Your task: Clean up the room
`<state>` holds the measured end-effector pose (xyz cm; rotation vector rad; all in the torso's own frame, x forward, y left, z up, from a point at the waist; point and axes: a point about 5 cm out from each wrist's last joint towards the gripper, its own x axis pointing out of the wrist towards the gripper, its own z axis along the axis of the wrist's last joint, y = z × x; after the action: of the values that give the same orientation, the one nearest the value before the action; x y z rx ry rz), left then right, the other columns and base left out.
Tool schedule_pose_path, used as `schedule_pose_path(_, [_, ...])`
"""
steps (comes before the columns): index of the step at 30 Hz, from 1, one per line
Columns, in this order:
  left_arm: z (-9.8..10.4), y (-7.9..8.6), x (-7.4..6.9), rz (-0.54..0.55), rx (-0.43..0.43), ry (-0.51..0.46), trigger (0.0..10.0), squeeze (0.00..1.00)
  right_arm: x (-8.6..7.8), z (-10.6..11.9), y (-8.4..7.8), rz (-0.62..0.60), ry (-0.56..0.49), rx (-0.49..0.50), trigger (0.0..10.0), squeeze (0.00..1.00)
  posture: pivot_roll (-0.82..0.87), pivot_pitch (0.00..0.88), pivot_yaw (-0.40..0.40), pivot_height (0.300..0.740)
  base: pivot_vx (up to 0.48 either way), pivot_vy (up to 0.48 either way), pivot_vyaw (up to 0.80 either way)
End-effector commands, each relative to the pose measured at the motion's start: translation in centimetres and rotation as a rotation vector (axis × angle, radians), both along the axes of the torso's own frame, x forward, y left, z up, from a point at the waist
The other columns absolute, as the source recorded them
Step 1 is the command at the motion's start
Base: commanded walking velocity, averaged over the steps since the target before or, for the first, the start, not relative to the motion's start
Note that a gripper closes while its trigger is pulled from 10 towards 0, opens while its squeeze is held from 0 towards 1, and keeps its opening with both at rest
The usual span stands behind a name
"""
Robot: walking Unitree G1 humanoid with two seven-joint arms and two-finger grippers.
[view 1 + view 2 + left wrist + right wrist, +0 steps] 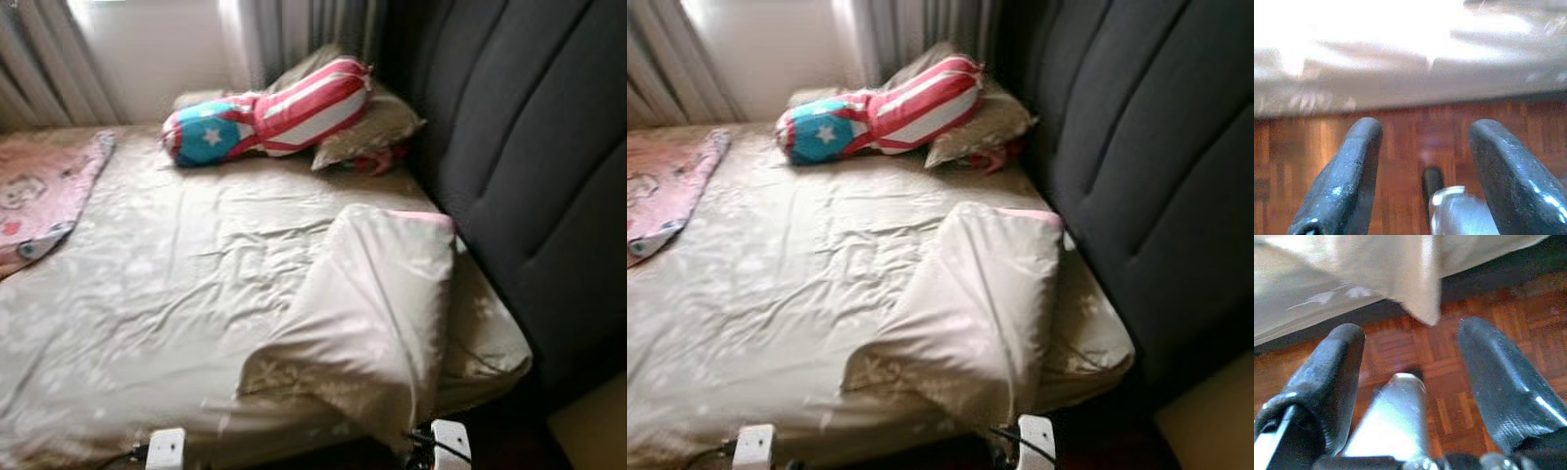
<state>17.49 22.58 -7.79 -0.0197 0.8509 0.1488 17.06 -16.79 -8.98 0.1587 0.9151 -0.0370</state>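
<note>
Before the robot, a bed covered by a beige patterned sheet spans most of the head views, its long side edge toward the camera. Along the right side stands a dark grey padded headboard with vertical channels; behind the far edge hang grey curtains beside a pale wall. Near the head of the bed on the right, a cream pillow with a pink edge lies tilted, its lower corner hanging over the mattress edge; that corner is seen in the right wrist view dangling above the floor. At the far left, a pink printed blanket lies partly on the sheet. At the far side, a red-and-white striped bolster cushion with a blue end bearing a white star rests against an olive-beige pillow, next to the headboard. Below the bed edge, reddish-brown parquet floor is visible. The left gripper hangs low in front of the bed edge, its two black fingers spread apart with nothing between them. The right gripper likewise hangs over the parquet just below the pillow corner, fingers parted and holding nothing. White wrist housings show at the bottom edge of the head views.
</note>
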Motion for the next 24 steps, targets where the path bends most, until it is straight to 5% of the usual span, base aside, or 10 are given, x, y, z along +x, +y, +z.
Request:
schedule_pose_path(1, [-0.4,-0.8,-0.4,-0.014,-0.021,0.018,10.0,0.0,-0.1,0.0,-0.6,-0.014,-0.002,-0.015,10.0,0.0,0.01,0.005,-0.024,0.74,0.341,0.0,0.0])
schedule_pose_path(7, [-0.3,-0.7,-0.3,-0.007,-0.021,0.014,10.0,0.0,0.0,0.1,-0.6,-0.014,-0.007,-0.014,10.0,0.0,0.01,0.005,-0.025,0.74,0.326,0.0,0.0])
schedule_pose_path(23, [-0.1,-0.8,0.2,0.013,-0.038,-0.011,10.0,0.0,0.5,0.7,-0.7,-0.073,-0.121,0.006,10.0,0.0,0.01,0.0,-0.024,0.74,0.0,0.0,0.0])
schedule_pose_path(24, [0.2,-1.0,0.7,0.007,-0.047,-0.041,10.0,0.0,0.7,0.9,-0.7,-0.081,-0.159,0.019,10.0,0.13,0.0,0.0,-0.024,0.74,0.0,0.0,0.0])
